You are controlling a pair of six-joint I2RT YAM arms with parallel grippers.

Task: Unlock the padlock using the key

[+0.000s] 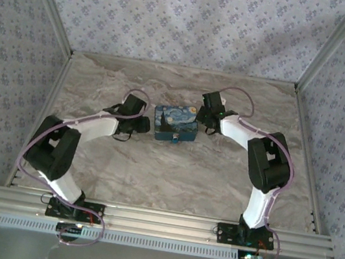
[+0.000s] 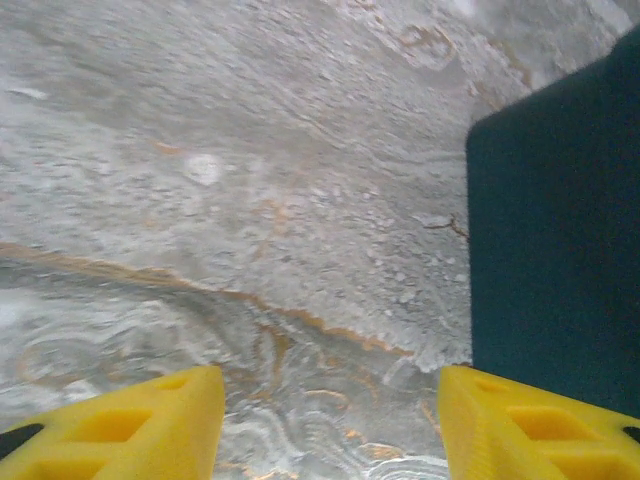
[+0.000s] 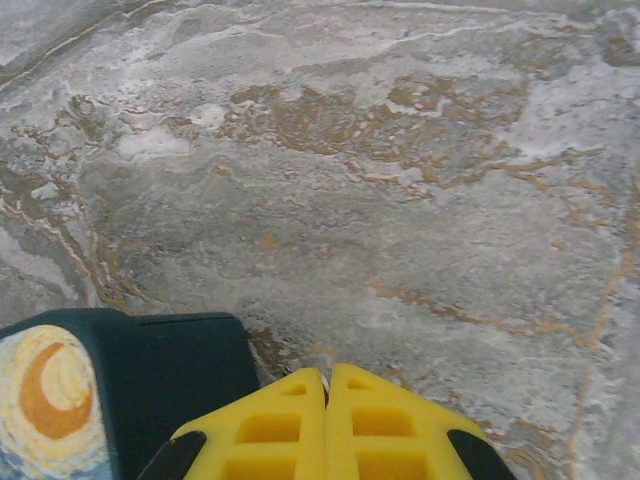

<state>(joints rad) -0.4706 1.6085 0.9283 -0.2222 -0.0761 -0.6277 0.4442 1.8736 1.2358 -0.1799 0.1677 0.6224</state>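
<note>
Between the two yellow fingers [image 2: 130, 425] of the left claw [image 2: 330, 400] I see a wide gap with only bare counter [image 2: 250, 200] in it, so that claw is released and holding nothing. Just off its right finger rises the dark teal side wall of a box [image 2: 560, 250]; I cannot tell whether finger and wall touch.

On the other arm, the right claw [image 3: 327, 378] is clenched, its fingers nearly shut on something thin, a bit of which shows at the tips. At the lower left of that wrist's view the box corner lies just beside the claw, with a painted orange crescent on its lid.

From overhead, the box sits mid-counter between both claws. The left claw is at its left end and the right claw at its far right corner. The box's long axis runs left to right, slightly skewed, with the right end a touch farther from the arm bases.

A small blue piece [image 1: 174, 142] juts from the box's near long side, pointing toward the bases. It is too small for me to tell whether it is the padlock, or which way its own long axis lies.
</note>
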